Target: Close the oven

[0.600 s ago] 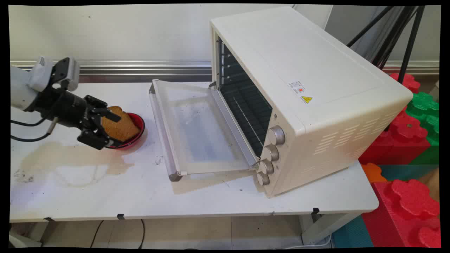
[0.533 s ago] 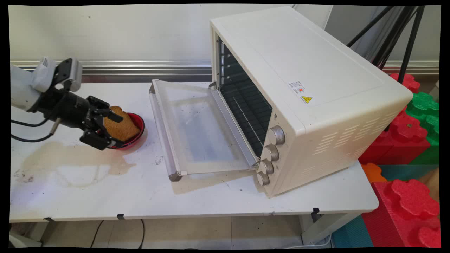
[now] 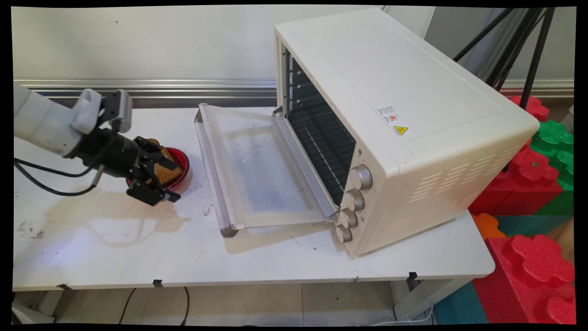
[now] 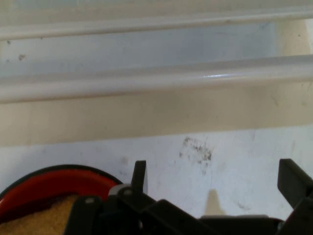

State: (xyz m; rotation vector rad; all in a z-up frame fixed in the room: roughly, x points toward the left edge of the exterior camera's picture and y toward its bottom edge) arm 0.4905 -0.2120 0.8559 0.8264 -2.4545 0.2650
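Observation:
A red bowl (image 3: 183, 161) stands on the white table (image 3: 275, 262) left of the oven, with a slice of brown toast (image 3: 164, 169) lying in it. My gripper (image 3: 173, 182) reaches in from the left at the bowl's near side and covers most of the toast. It is open. In the hand view the bowl (image 4: 46, 183) and toast (image 4: 39, 218) lie at the lower left, outside the left finger (image 4: 139, 176). Only bare table shows between that finger and the right finger (image 4: 293, 182). Nothing is held.
A white toaster oven (image 3: 390, 119) stands right of the bowl, its glass door (image 3: 257, 170) folded down flat toward my gripper; the door's handle bar (image 4: 156, 78) crosses the hand view. A brownish stain (image 3: 105, 216) marks the table. Red and green foam blocks (image 3: 537, 170) stand at the right.
The arm has moved right and slightly nearer along the table. The open fingers, earlier around the toast's left side, now stand at the bowl's near side and hide more of the toast.

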